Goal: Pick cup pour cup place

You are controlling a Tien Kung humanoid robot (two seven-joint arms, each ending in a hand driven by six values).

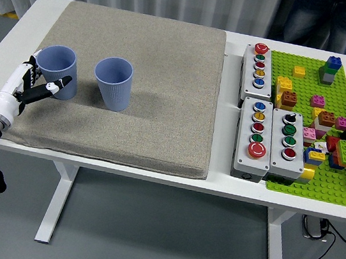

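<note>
The left hand [36, 81] sits at the left edge of the grey mat [168, 71], its fingers curving round the left cup [57, 71] — the thumb crosses the cup's front wall while the other fingers [33, 61] lie at its left side. They look to be at the wall rather than firmly clamped; whether full contact is made I cannot tell. To do this step well, the fingers should settle evenly about the middle of the cup before any lift, since a thin cup wall is likely to buckle under a tight squeeze and slip under a slack one. The cup stands upright near the mat's left edge, and it should stay upright as it comes up.

Just beside it to the right stands the second cup [114, 83], also upright, apart from the first — presumably the one to pour into. The gap between them is small, so a careless swing could knock it over.

Nothing else crowds the mat. Well apart, toward the desk's [217, 181] right side, are grey button boxes [257, 138] and a green brick plate [320, 182] strewn with coloured blocks. A person's legs [330, 19] show at the far edge. The right arm is not to be seen.
</note>
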